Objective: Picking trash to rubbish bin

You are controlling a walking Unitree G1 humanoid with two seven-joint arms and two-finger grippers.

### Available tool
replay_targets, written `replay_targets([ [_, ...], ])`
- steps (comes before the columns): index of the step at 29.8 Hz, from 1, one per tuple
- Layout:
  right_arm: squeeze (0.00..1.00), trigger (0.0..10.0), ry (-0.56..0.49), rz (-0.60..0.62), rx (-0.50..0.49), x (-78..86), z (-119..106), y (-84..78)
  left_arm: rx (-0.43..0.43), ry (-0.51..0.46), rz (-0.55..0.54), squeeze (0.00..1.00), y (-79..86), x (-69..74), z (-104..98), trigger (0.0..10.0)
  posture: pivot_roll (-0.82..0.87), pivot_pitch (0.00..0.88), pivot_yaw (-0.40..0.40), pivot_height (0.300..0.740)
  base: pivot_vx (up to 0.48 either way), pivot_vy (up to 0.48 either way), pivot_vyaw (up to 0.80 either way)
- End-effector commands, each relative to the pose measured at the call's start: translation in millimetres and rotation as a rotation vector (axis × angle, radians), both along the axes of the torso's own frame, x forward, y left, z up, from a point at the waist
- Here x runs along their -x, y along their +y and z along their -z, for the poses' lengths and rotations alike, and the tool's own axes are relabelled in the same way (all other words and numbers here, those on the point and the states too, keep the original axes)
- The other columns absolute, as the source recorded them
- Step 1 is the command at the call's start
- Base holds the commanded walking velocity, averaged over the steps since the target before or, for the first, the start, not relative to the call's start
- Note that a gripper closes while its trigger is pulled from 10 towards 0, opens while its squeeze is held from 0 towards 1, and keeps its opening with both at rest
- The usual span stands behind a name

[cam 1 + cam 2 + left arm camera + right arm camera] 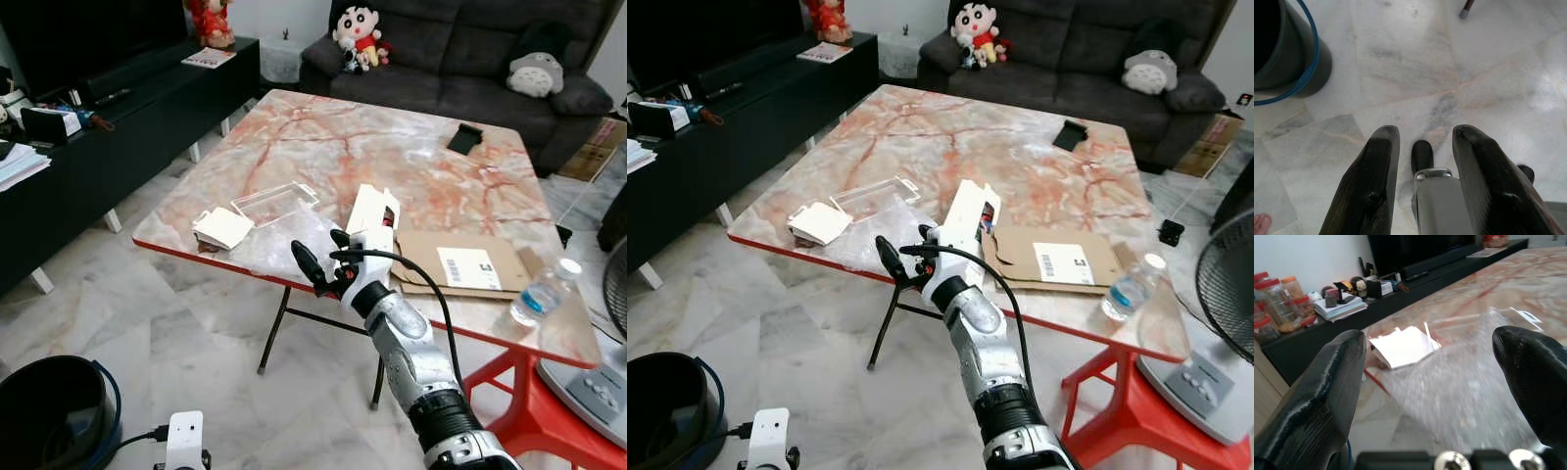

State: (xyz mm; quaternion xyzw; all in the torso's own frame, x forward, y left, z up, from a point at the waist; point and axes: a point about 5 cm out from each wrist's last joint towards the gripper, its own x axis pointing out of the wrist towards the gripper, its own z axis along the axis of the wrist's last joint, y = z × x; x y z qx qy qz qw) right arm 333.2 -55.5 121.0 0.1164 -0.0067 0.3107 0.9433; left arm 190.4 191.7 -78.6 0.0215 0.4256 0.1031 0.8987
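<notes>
Now right gripper, fingers wide apart at desk edge, clear plastic wrap just ahead between them for a grab; left gripper idle, fingers apart, bin beyond.

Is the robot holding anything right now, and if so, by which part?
Nothing is held. The right end effector is open at the table edge facing the clear plastic wrap; the left end effector is open above the floor.

Bin on floor, left of table.
</notes>
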Motion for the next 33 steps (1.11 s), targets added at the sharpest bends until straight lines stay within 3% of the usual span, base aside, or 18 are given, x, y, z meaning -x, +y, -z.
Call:
replay_targets([
  [1,0.00,10.0,-0.044,-0.006,0.007,-2.2,-7.8,0.8,-0.004,-0.004,-0.003,0.00,-0.7,-0.8,-0.4,10.0,-0.03,0.000,-0.086,0.740,0.431,0.000,0.77],
  [4,0.00,10.0,-0.037,-0.005,-0.002,-3.3,-9.1,0.4,-0.003,-0.002,0.000,0.00,-1.2,-0.5,-0.1,10.0,-0.03,0.000,-0.086,0.740,0.431,0.000,0.77],
  [14,0.00,10.0,-0.042,-0.007,-0.017,-4.2,-12.0,1.3,0.012,-0.019,0.008,0.00,-3.9,-2.4,-1.0,10.0,-0.03,0.000,-0.086,0.740,0.425,0.000,0.00],
  [33,0.00,10.0,-0.040,-0.060,-0.011,0.3,-15.3,-2.4,0.030,-0.017,0.008,0.00,-6.2,-1.1,-0.1,10.0,-0.04,0.000,-0.092,0.740,0.000,0.000,0.00],
])
